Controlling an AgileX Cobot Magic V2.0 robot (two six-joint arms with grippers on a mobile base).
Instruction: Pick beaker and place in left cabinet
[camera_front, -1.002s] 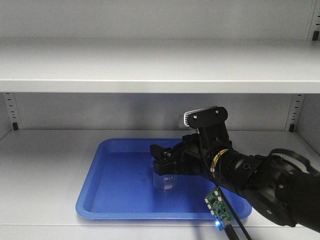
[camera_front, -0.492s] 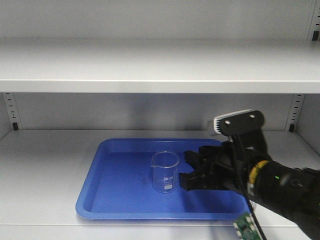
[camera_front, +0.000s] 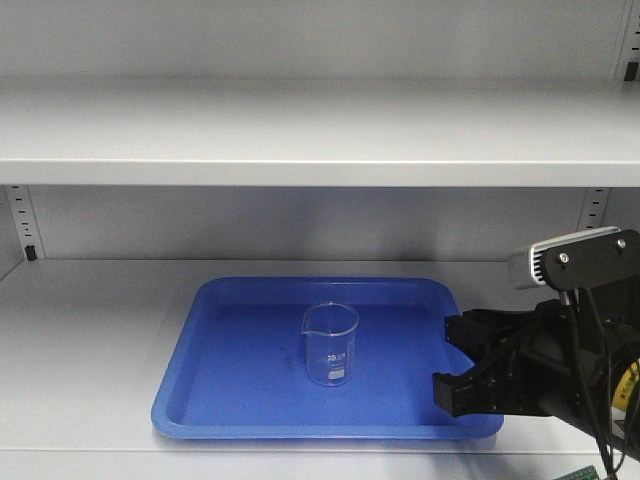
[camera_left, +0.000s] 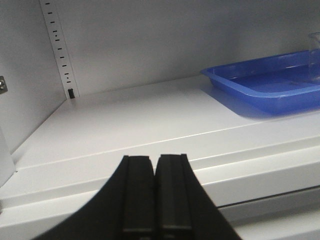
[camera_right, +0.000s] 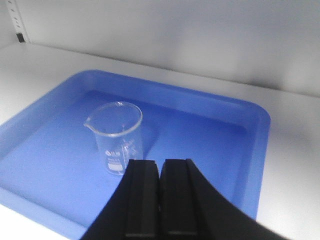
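Nearest us in the front view, our right gripper (camera_front: 462, 362) reaches in from the lower right, pointing left over the right edge of the blue tray (camera_front: 200, 400), its black fingers (camera_front: 470, 390) nearly shut there, apart from the beaker (camera_front: 331, 343). In its own wrist view, the right gripper's (camera_right: 160, 197) two fingers lie pressed side by side, with nothing between them. Our left gripper (camera_left: 154, 192) hangs level at the shelf's front lip, left of the tray, fingers clenched together on nothing.

The beaker stands upright in the middle of the tray, its long axis vertical, its spout turned left in the front view, white markings on its wall.

The tray lies flat on a pale grey shelf (camera_front: 90, 330) of the cabinet (camera_front: 300, 130). A second shelf runs above, and notched rails (camera_front: 22, 222) stand in the back corners.
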